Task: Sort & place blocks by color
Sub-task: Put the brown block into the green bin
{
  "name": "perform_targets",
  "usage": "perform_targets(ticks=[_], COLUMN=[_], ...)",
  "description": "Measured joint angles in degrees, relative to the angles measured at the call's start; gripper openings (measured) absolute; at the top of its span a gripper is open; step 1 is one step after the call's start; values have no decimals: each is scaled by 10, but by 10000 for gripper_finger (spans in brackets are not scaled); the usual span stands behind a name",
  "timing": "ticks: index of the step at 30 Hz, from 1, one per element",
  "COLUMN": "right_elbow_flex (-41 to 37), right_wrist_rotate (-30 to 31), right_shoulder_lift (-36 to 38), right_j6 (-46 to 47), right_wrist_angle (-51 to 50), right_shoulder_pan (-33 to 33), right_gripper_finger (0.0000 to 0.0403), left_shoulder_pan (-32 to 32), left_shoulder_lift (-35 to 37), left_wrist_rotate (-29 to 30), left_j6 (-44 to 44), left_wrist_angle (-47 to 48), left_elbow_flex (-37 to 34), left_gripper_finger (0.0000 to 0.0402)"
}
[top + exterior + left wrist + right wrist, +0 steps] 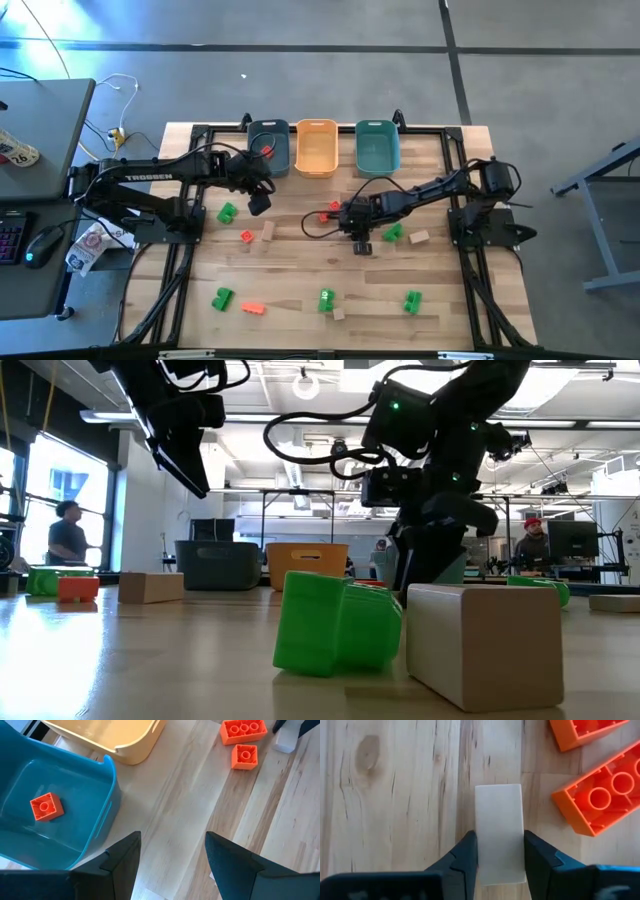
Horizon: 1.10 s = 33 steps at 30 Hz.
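Observation:
My right gripper (500,860) points down at the table's middle (360,232), shut on a plain tan block (499,820). Two red-orange blocks (605,795) lie just beside it. My left gripper (172,857) is open and empty. It hangs above the table (258,203), next to the blue-grey bin (75,785), which has one red-orange block (46,806) on its floor. More green (226,212), red-orange (246,236) and tan (268,232) blocks lie scattered flat on the table. My right gripper pinches the tan block between its two fingers (467,855), one on each long side, at the block's end nearest the wrist (499,865). The fingers come from above, pointing down. The block lies level; whether it still touches the table I cannot tell.
The orange-yellow bin (317,147) and the teal bin (377,145) stand beside the blue-grey one along the far edge. A green block (335,625) and a tan block (485,640) sit near the front edge. People stand in the room behind the table.

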State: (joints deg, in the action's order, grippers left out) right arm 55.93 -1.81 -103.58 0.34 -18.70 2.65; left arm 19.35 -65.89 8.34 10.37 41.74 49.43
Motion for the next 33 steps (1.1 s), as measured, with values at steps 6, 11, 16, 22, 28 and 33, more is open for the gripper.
perform_targets(ticks=[6,11,16,22,28,33], right_elbow_flex=[-4,-3,-3,-3,-2,-2], right_wrist_rotate=[-6,2,56,132,222,279], right_shoulder_lift=[21,59,102,164,217,240], right_j6=[27,44,44,44,44,42], right_wrist_angle=[-8,-4,-8,-20,-30,-29], right_shoulder_pan=[0,0,-4,-29,-79,-137], right_gripper_finger=[100,100,100,100,100,100], left_shoulder_pan=[0,0,0,0,0,0], left_shoulder_lift=[0,0,0,0,0,0], left_wrist_rotate=[0,0,0,0,-2,-2], left_j6=[0,0,0,0,0,0], left_wrist_angle=[0,0,1,1,5,5], left_elbow_flex=[0,0,0,0,0,0], left_gripper_finger=[209,209,209,209,209,209])
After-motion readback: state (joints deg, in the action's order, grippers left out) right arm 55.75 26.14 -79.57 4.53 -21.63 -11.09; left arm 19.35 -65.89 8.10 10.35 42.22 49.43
